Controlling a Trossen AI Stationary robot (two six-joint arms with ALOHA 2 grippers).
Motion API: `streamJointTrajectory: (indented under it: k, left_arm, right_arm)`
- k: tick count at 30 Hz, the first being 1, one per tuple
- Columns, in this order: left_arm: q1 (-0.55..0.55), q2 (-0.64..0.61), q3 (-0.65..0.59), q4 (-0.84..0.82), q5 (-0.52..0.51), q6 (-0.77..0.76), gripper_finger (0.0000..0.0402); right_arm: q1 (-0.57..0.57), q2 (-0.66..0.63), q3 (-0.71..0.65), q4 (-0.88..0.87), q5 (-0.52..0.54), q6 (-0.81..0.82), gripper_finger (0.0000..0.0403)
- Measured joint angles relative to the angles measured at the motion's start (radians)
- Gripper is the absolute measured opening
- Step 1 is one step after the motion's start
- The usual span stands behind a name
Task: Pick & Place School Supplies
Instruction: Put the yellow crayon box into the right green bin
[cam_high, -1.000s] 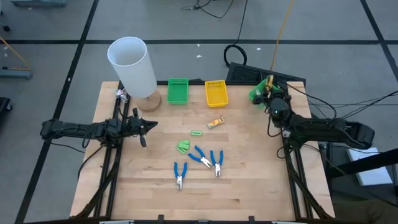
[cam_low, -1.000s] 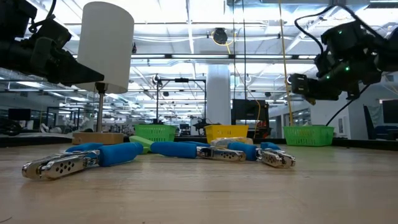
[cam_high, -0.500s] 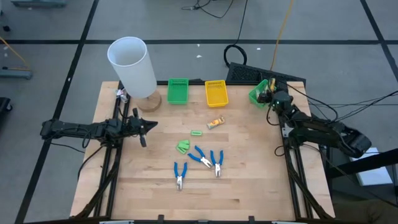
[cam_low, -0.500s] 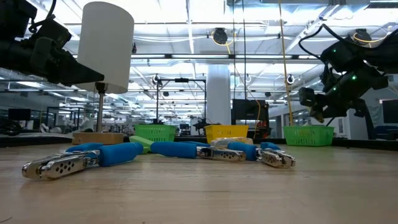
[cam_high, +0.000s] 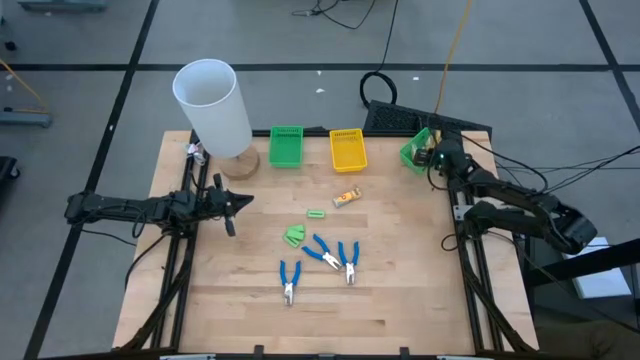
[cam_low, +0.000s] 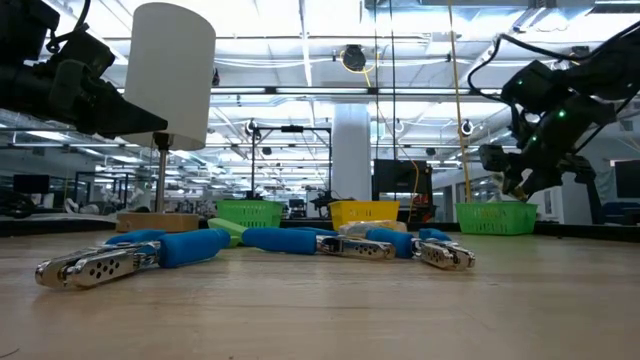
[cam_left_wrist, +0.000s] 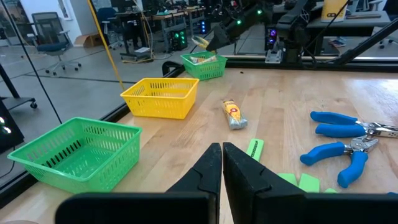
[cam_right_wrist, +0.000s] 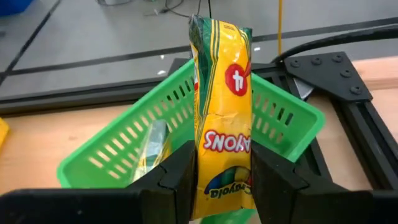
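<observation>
My right gripper (cam_right_wrist: 222, 165) is shut on a yellow crayon pack (cam_right_wrist: 222, 74), above a green basket (cam_high: 414, 150) at the table's far right corner; a second pack (cam_right_wrist: 151, 149) lies in that basket. On the table lie another crayon pack (cam_high: 347, 197), four light-green pieces (cam_high: 316, 213) (cam_high: 294, 236) and three blue-handled pliers (cam_high: 289, 280) (cam_high: 322, 250) (cam_high: 349, 262). My left gripper (cam_high: 243, 200) waits shut at the table's left, pointing level toward the right. My right gripper pinches the crayon pack's near end (cam_right_wrist: 224, 146) between its two fingers (cam_right_wrist: 177, 171), one on each narrow side. It comes from the table's right, slanting down toward the far edge. The pack sticks out past the fingertips, lifted clear over the basket's opening.
A green bin (cam_high: 286, 146) and a yellow bin (cam_high: 347, 150) stand along the far edge. A tall white cylinder (cam_high: 212, 105) on a wooden base stands at the far left. A black frame and cables (cam_high: 400, 118) lie behind the basket.
My right gripper has tipped its fingers downward and swung a little toward the green basket, sinking slightly, still shut on the crayon pack. The pack now points down at the basket's opening.
</observation>
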Motion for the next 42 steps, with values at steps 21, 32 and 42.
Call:
streamJointTrajectory:
  k: [21, 32, 42]
  left_arm:
    - [0.000, 0.000, 0.000, 0.000, 0.000, 0.000, 0.0021]
    - [0.000, 0.000, 0.000, 0.000, 0.000, 0.000, 0.0021]
    - [0.000, 0.000, 0.000, 0.000, 0.000, 0.000, 0.0021]
  right_arm:
    - [0.068, 0.000, 0.078, 0.019, -0.100, -0.024, 0.0123]
    - [0.047, 0.088, 0.278, -0.307, -0.042, -0.096, 0.0112]
    - [0.048, 0.264, 0.278, -0.274, -0.042, -0.081, 0.0116]
